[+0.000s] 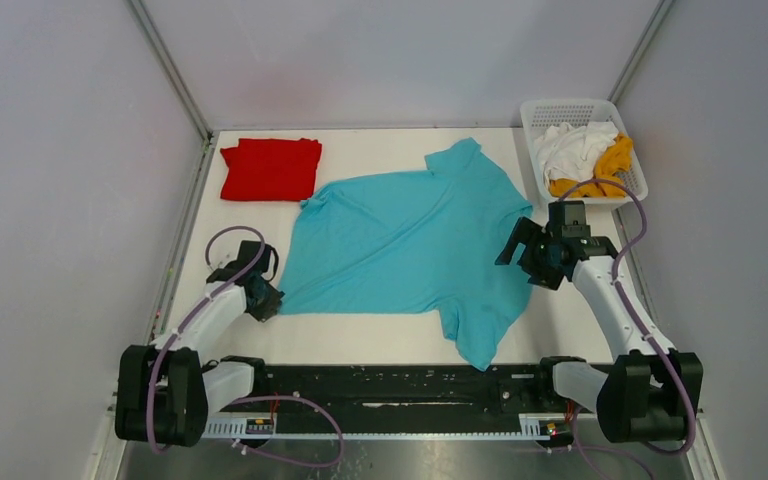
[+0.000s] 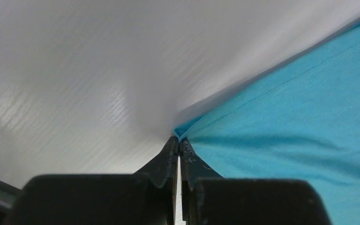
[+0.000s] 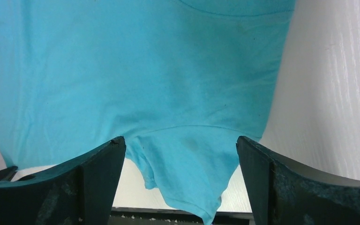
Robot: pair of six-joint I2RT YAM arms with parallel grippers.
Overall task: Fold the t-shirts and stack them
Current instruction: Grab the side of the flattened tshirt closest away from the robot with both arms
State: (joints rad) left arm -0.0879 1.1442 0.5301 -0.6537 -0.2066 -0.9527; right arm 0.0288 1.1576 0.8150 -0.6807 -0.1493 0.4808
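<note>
A turquoise-blue t-shirt (image 1: pixel 410 240) lies spread across the middle of the table. My left gripper (image 1: pixel 270 303) is shut on its near left hem corner (image 2: pixel 180 133). My right gripper (image 1: pixel 523 258) is open and empty just above the shirt's right side, its fingers (image 3: pixel 101 168) apart over the right sleeve (image 3: pixel 192 173). A folded bright red t-shirt (image 1: pixel 271 168) lies at the far left. A white t-shirt (image 1: pixel 572 148) and a mustard-yellow one (image 1: pixel 610 165) lie crumpled in the basket.
A white plastic lattice basket (image 1: pixel 538 115) stands at the far right corner. Grey walls close in the table on three sides. The black rail (image 1: pixel 400 385) with the arm bases runs along the near edge.
</note>
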